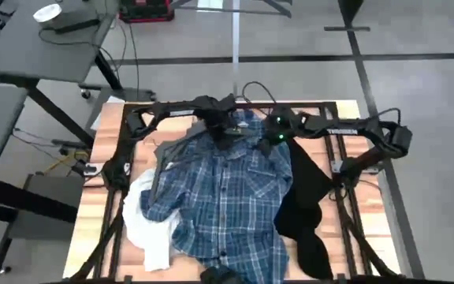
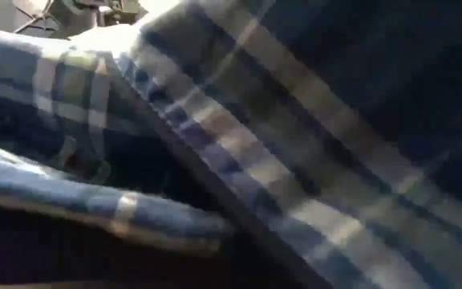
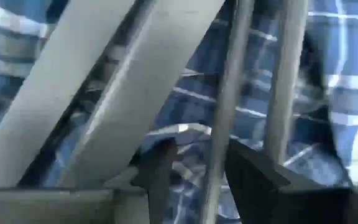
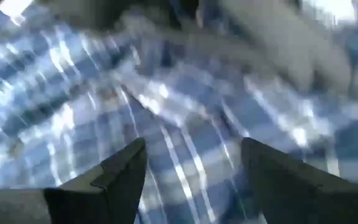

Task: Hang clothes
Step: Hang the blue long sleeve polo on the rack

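Note:
The blue-and-white plaid shirt [image 1: 227, 205] lies spread on the middle of the table, collar toward the far edge; it fills the low view [image 2: 295, 160]. The white top [image 1: 144, 221] lies crumpled at its left, partly under it. The black top [image 1: 306, 205] lies at its right. My left gripper [image 1: 225, 136] is open over the collar; in its wrist view [image 3: 201, 177] its fingers stand on either side of a thin grey rod [image 3: 225, 112], with plaid cloth behind. My right gripper [image 1: 268, 142] is open just above the shirt's right shoulder [image 4: 194, 168].
Dark frame rails [image 1: 345, 205] run along the table's sides. A pale upright pole [image 1: 235, 39] stands beyond the far edge. A second grey rod [image 3: 284, 81] and broad grey bars [image 3: 104, 93] cross the left wrist view. A grey desk [image 1: 38, 39] stands at the far left.

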Robot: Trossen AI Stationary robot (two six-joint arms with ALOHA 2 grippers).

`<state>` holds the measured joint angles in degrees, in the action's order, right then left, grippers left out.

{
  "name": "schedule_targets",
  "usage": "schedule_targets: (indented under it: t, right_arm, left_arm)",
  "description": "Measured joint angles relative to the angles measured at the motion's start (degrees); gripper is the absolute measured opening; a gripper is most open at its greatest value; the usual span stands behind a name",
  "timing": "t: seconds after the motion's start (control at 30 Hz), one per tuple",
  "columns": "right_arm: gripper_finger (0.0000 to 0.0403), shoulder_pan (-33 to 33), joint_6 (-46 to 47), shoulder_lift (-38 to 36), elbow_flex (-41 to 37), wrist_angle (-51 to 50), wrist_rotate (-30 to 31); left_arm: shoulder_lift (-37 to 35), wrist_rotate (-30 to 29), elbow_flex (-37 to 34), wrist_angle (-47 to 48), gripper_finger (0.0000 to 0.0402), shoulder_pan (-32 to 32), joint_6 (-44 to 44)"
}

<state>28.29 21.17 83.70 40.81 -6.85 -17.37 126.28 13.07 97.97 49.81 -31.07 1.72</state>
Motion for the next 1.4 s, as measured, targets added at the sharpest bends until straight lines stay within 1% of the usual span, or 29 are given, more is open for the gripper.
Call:
schedule_targets:
  t: [0.17, 0.23, 0.3, 0.47, 0.63, 0.8, 0.97, 1.03, 1.1, 1.2, 1.33, 1.4]
  right_arm:
    - [0.0246, -0.52, 1.2, 0.02, -3.73, 1.25, 1.27]
    - [0.0246, -0.61, 1.04, 0.02, -5.14, 0.17, 1.35]
    - [0.0246, -0.66, 0.79, 0.02, -6.52, -2.16, 1.35]
    - [0.0246, -0.61, -1.29, -0.52, -9.34, -7.57, 1.06]
    - [0.0246, -0.79, -3.64, -2.04, -9.55, -15.18, 0.4]
    - [0.0246, -0.91, -3.69, -4.92, -10.01, -19.33, 0.65]
    - [0.0246, -0.94, -4.6, -5.84, -10.07, -22.29, 0.83]
    - [0.0246, -0.94, -5.15, -5.78, -10.07, -22.71, 0.88]
    - [0.0246, -0.94, -5.88, -5.73, -10.07, -22.66, 0.87]
    - [0.0246, -0.94, -5.19, -5.73, -10.09, -21.72, 0.9]
    - [0.0246, -0.91, -4.53, -5.73, -10.13, -19.1, 0.9]
    - [0.0246, -0.93, -4.22, -5.7, -10.13, -18.69, 0.97]
  left_arm:
    - [-0.11, -2.84, 0.0, 5.57, 0.0127, -2.3, 0.83]
    - [-0.11, -5.04, 0.0, 7.61, 0.0127, -2.76, 2.21]
    - [-0.11, -6.77, 0.0, 9.36, 0.0127, -3.21, 3.23]
    - [-0.11, -7.38, 0.0, 14.48, 0.0127, -5.13, 3.94]
    - [-0.62, -7.27, 0.0, 18.04, 0.0127, -5.71, 5.29]
    - [-3.2, -7.92, -0.03, 21.88, 0.0127, -5.86, 7.06]
    - [-7.75, -10.93, -0.08, 24.46, 0.0127, -6.36, 7.4]
    - [-9.58, -11.15, -2.06, 22.66, 0.0127, -7.22, 7.45]
    - [-10.97, -9.88, -4.73, 19.6, 0.0127, -8.33, 6.03]
    - [-13.17, -5.77, -8.92, 15.45, 0.0127, -9.29, 4.2]
    - [-15.69, -3.84, -15.44, 5.68, 0.0127, -9.18, 1.18]
    - [-16.23, -2.04, -18.09, 2.34, 0.0127, -9.18, -2.08]
